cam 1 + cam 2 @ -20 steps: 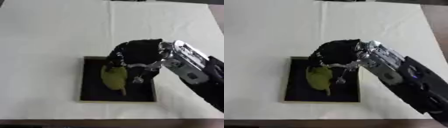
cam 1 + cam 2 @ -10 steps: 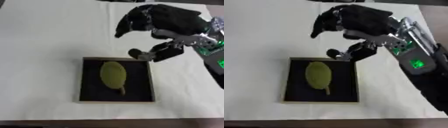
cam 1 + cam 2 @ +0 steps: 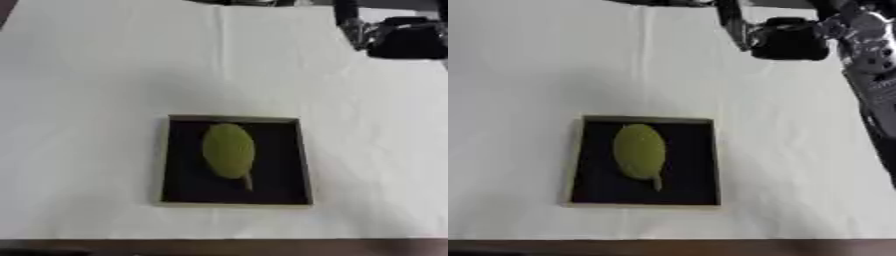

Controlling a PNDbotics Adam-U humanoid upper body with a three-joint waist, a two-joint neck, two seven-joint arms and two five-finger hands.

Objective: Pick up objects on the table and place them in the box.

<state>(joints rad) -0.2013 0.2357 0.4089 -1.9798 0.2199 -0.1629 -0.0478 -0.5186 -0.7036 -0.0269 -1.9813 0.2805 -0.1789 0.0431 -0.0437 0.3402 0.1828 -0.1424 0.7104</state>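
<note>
**A:** Right eye view first: where is the right hand (image 3: 789,39)?

**B:** Up in the far right corner, above the white table (image 3: 553,75), well apart from the box (image 3: 702,165). It shows as a dark, blurred mass at the end of a silver and black arm (image 3: 868,55) that comes down the right edge.

**A:** Are its fingers spread or curled?

**B:** I cannot tell; the blur swallows them. Nothing green or otherwise distinct shows in or under it, but whether it holds anything I cannot say for sure.

**A:** And the task's thing?

**B:** A green leaf-shaped object (image 3: 228,150) lies flat inside the box, on its black floor. It sits a little left of the middle, its rounded end toward the far wall, its thin stem pointing at the near wall and slightly to the right.

**A:** The box itself?

**B:** Shallow and rectangular, with a pale rim, in the near middle of the table, not far from the front edge.

**A:** The left hand?

**B:** It shows in neither view.
</note>
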